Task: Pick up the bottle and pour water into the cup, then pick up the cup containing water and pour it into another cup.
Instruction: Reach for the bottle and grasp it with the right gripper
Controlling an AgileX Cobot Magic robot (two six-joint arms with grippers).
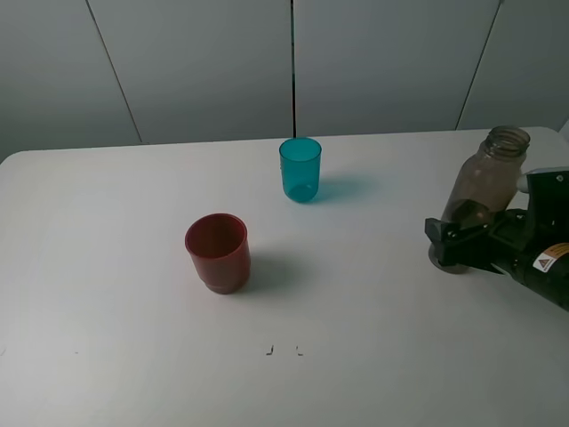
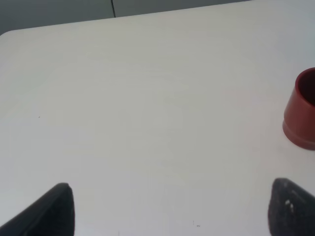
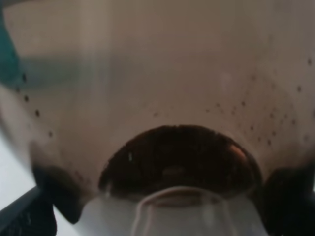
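Start of the task, nothing apparently lifted or poured: left fingers (image 2: pixel 54 209) spread and empty above the desk (image 1: pixel 107 294), red cup (image 1: pixel 217 252) and teal cup (image 1: pixel 300 168) upright mid-desk, bottle (image 1: pixel 484 191) standing far right, long axis near-vertical, neck up, between released right fingers (image 1: pixel 442 236).

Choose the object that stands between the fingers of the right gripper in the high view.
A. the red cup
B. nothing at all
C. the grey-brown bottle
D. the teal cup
C: the right gripper reaches around the lower part of the bottle, and the right wrist view is filled by that bottle, while the teal cup and the red cup stand apart, further left on the table.
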